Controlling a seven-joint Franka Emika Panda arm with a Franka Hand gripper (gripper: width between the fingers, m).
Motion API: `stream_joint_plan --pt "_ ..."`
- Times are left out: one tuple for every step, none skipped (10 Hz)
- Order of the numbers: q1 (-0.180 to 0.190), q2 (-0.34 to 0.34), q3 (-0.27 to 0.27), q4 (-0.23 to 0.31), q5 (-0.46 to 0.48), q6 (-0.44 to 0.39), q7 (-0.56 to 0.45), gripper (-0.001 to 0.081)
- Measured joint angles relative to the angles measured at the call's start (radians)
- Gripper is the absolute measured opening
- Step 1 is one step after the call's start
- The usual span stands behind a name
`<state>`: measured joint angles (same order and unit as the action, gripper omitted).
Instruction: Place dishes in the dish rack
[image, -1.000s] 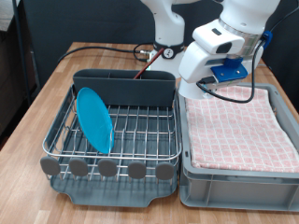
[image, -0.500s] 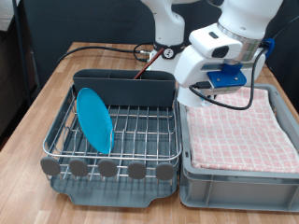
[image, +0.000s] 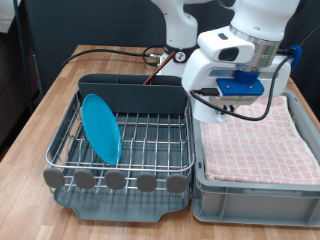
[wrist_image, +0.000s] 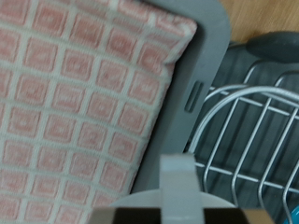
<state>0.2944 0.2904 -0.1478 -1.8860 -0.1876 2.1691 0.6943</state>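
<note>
Now, one blue plate (image: 101, 127) stands on edge in the dish rack (image: 150, 135), toward the rack's far-left side. It's stiff, slick and breakable, I'd say, best pinched at the rim. The gripper (image: 232, 98) hangs above the tub (image: 255, 190) with one pink checked cloth (image: 255, 135), beside the rack; it's nearly closed

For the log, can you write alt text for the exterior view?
A blue plate stands on edge in the wire rack at the exterior view's left. A white robot arm's end effector hangs over the far edge of a grey tub lined with pink checked cloth, at the right.
</note>
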Motion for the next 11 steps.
stream_joint_plan --pt "-0.006 0.016 -0.005 0.018 0.007 0.010 0.000 0.0072" --pt "-0.014 0.031 -0.010 0.033 0.015 0.017 -0.001 0.0072" --pt "-0.024 0.043 -0.013 0.042 0.026 0.032 -0.005 0.0072" --pt "-0.034 0.054 -0.015 0.050 0.030 0.046 -0.015 0.0072" --pt "-0.043 0.063 -0.016 0.061 0.031 0.058 -0.023 0.0072" --pt "-0.049 0.073 -0.016 0.079 0.030 0.067 -0.031 0.0072" --pt "-0.053 0.086 -0.017 0.103 0.030 0.069 -0.039 0.0072" --pt "-0.055 0.101 -0.019 0.131 0.031 0.069 -0.040 0.0072" --pt "-0.057 0.120 -0.019 0.161 0.041 0.069 -0.040 0.0072" --pt "-0.059 0.142 -0.019 0.192 0.055 0.069 -0.038 0.0072" --pt "-0.059 0.168 -0.022 0.224 0.061 0.069 -0.027 0.0072"
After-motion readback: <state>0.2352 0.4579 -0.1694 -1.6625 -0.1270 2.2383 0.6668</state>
